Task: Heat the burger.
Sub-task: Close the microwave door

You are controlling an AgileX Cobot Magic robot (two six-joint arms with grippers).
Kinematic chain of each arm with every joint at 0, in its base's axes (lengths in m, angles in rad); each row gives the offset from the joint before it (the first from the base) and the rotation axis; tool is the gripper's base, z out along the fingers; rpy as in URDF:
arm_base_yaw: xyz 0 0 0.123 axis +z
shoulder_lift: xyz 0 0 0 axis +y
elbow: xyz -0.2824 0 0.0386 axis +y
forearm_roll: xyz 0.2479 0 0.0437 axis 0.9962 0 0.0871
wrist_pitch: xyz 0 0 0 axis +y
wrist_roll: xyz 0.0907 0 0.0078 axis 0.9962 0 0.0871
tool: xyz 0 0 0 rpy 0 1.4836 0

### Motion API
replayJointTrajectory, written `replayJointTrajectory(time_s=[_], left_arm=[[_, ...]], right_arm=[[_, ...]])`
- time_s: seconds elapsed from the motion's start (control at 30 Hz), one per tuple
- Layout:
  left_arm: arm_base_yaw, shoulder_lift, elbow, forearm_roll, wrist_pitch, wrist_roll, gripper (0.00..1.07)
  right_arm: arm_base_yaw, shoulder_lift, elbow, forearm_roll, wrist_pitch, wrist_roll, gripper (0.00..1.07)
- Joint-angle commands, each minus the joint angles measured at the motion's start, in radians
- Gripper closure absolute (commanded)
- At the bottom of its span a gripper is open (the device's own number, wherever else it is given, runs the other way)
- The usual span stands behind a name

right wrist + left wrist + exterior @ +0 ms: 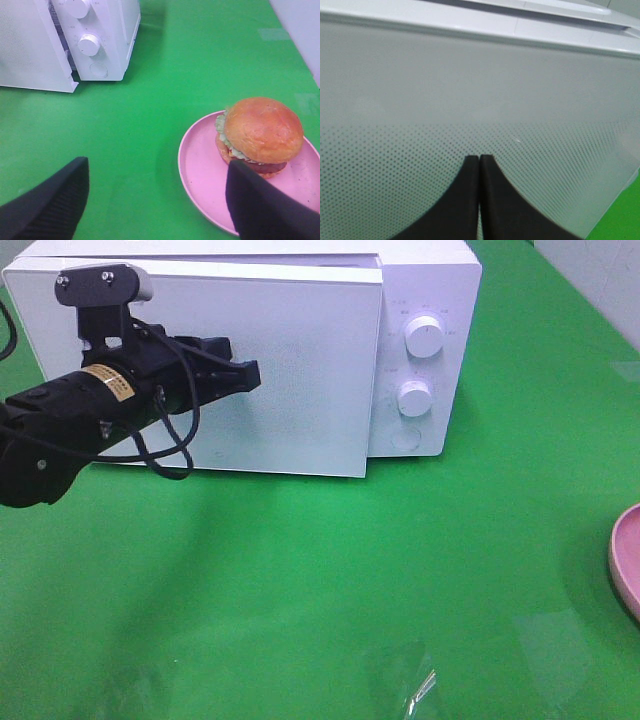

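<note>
The burger (260, 132), with a glossy golden bun and green lettuce, sits on a pink plate (200, 165) in the right wrist view. My right gripper (157, 167) hovers open above the green table, and its one finger (265, 205) is over the plate's near side, short of the burger. In the high view the burger is out of sight and only the plate's rim (625, 560) shows at the right edge. My left gripper (250, 375) is shut and empty. Its fingertips (470, 165) sit close against the front of the white microwave's door (290, 370).
The microwave (430, 300) stands at the back, and its door is slightly ajar, with the free edge standing off in front of the control panel. Two white knobs (424, 338) (414, 397) are on that panel. Green table (350, 590) stretches between microwave and plate.
</note>
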Motion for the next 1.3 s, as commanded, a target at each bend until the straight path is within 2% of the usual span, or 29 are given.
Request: replayJointTrajectory(time_s=[0.03,0.2,0.27,0.4,0.6,0.7,0.77,0.93,1.07,1.2,1.3], left_arm=[[-0.005,0.018,-0.052,-0.019,0.026,0.013,1.07],[-0.005,0.048,-0.099,-0.040,0.029,0.022,1.07],[-0.005,0.080,-0.147,-0.064,0.045,0.045,1.07],[-0.005,0.109,-0.203,-0.069,0.062,0.048,1.07],[-0.005,0.139,-0.245,-0.083,0.073,0.072,1.07],[-0.005,0.142,-0.248,-0.104,0.074,0.099,1.07],[0.007,0.152,-0.248,-0.184,0.056,0.130,1.07],[0.015,0.139,-0.247,-0.177,0.094,0.126,1.07],[-0.016,0.090,-0.234,-0.154,0.205,0.126,1.07],[-0.058,0.011,-0.181,-0.152,0.359,0.126,1.07],[-0.063,-0.006,-0.169,-0.152,0.398,0.126,1.05]], right_arm=[[-0.007,-0.025,0.002,0.005,-0.010,-0.011,0.34],[-0.007,-0.025,0.002,0.005,-0.010,-0.011,0.34],[-0.007,-0.025,0.002,0.005,-0.010,-0.011,0.34],[-0.007,-0.025,0.002,0.005,-0.010,-0.011,0.34],[-0.007,-0.025,0.002,0.005,-0.010,-0.011,0.34],[-0.007,-0.025,0.002,0.005,-0.010,-0.011,0.34],[-0.007,-0.025,0.002,0.005,-0.010,-0.011,0.34],[-0.007,-0.025,0.002,0.005,-0.010,-0.011,0.34],[-0.007,-0.025,0.002,0.005,-0.010,-0.011,0.34],[-0.007,-0.025,0.002,0.005,-0.010,-0.011,0.34],[-0.007,-0.025,0.002,0.005,-0.010,-0.011,0.34]])
